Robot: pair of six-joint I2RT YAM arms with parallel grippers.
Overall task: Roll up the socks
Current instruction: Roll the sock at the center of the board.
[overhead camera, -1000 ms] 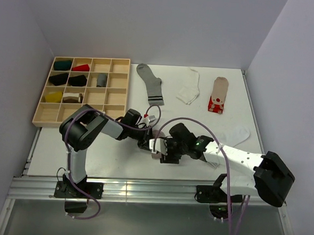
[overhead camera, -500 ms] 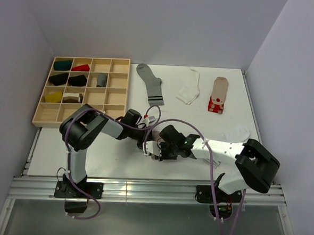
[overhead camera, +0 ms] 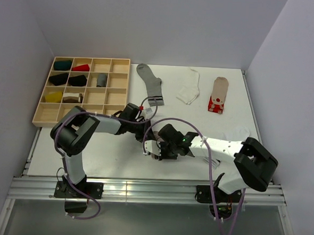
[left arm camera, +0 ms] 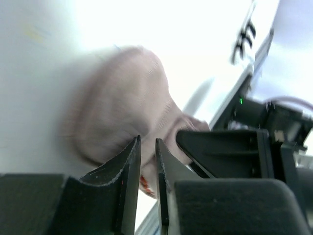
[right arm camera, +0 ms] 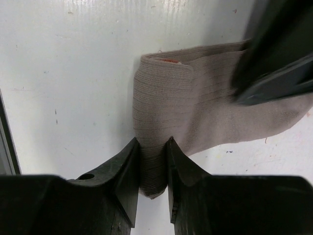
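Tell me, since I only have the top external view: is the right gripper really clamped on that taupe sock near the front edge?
Observer: Yes. In the right wrist view the right gripper pinches the folded edge of the taupe sock.
Operator: And the left gripper?
Observer: The left wrist view shows the left gripper with a narrow slit between its jaws, the sock just beyond its tips; too blurred to tell contact.
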